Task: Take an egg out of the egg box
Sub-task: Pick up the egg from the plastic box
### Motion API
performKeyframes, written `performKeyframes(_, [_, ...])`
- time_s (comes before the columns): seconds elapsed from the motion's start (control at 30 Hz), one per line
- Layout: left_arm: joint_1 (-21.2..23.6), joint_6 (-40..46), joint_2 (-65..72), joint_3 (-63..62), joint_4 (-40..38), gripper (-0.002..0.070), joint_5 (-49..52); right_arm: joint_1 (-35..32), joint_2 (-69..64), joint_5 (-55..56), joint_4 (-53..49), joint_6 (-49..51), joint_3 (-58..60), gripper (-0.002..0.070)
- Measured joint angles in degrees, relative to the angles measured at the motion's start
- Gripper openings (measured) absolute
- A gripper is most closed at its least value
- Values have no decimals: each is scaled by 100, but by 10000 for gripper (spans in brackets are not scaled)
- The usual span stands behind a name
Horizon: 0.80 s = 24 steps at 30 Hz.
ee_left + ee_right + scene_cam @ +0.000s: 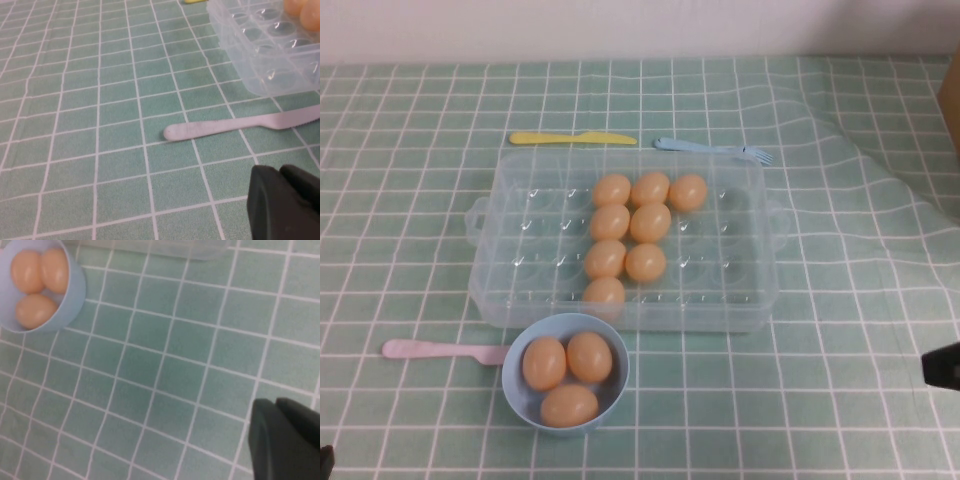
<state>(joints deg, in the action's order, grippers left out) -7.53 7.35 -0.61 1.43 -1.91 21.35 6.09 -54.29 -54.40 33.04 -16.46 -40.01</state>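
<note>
Eggs fill part of the egg box (520,240), the clear dimpled tray standing mid-counter toward the far edge: eight orange-tan ones sit in its middle cups, two columns running from far to near plus one extra at the far right. The egg (604,296) nearest the front edge sits in the front row, just behind the light-blue bowl (517,385), which stands touching or almost touching the box's near wall and holds three more eggs. A pink plastic knife (430,350) lies left of the bowl, a yellow knife (570,138) and a blue fork (710,149) along the box's far side. The right gripper (942,366) shows only as a dark piece at the counter's right edge, well apart from the box and the egg; the left gripper (282,202) is raised above the table, mostly out of view past the near-left corner, also well away from the eggs. Both grippers' fingers are pressed together. Neither one holds anything visible.
</note>
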Motion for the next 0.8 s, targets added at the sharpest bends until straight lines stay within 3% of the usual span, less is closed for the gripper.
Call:
performKeyframes(0.3, [0,-10,0,0,0,0,0,1891,-1796,475,-836,0,-1633,-17])
performKeyframes(0.53, [0,-10,0,0,0,0,0,2662,-3360,312,-1188,91,-3141,-10])
performKeyframes(0.67, [0,-10,0,0,0,0,0,2729,-4202,-40,-1202,141,-4037,43])
performKeyframes(0.8, [0,-10,0,0,0,0,0,2729,-4942,-411,-1237,291,-4820,151])
